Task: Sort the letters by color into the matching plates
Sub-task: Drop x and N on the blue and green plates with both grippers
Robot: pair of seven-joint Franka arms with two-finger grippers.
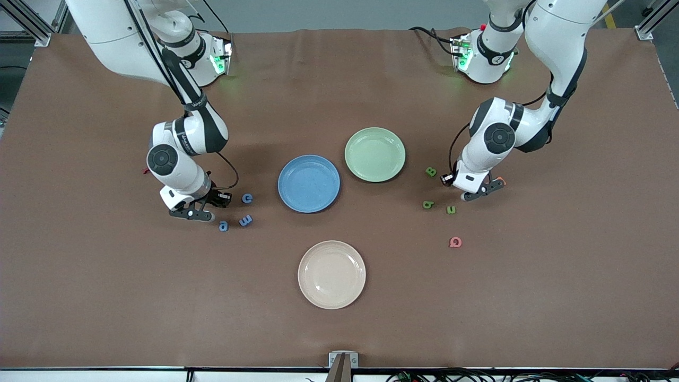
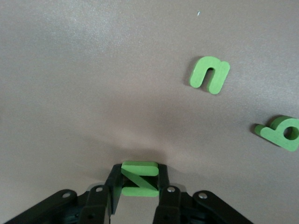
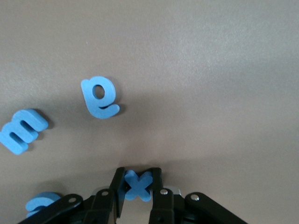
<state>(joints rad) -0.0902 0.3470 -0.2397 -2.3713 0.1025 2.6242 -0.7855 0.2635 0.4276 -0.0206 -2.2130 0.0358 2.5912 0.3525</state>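
My right gripper (image 1: 193, 214) is low over the table at the right arm's end and is shut on a blue letter x (image 3: 138, 185). Three blue letters lie beside it: an e (image 1: 247, 198), an m (image 1: 245, 220) and an a. My left gripper (image 1: 477, 193) is low over the table at the left arm's end and is shut on a green letter Z (image 2: 139, 179). Three green letters lie close by: a B (image 1: 431, 171), a rounded one (image 1: 428, 204) and an n (image 1: 451, 209). The blue plate (image 1: 308, 183) and the pale green plate (image 1: 374, 154) stand mid-table with nothing in them.
A cream plate (image 1: 331, 274) stands nearer the front camera than the blue plate. A pink letter (image 1: 455, 242) lies nearer the camera than the green letters. An orange letter (image 1: 501, 181) peeks out beside my left gripper. A small red piece (image 1: 145, 171) lies by the right arm.
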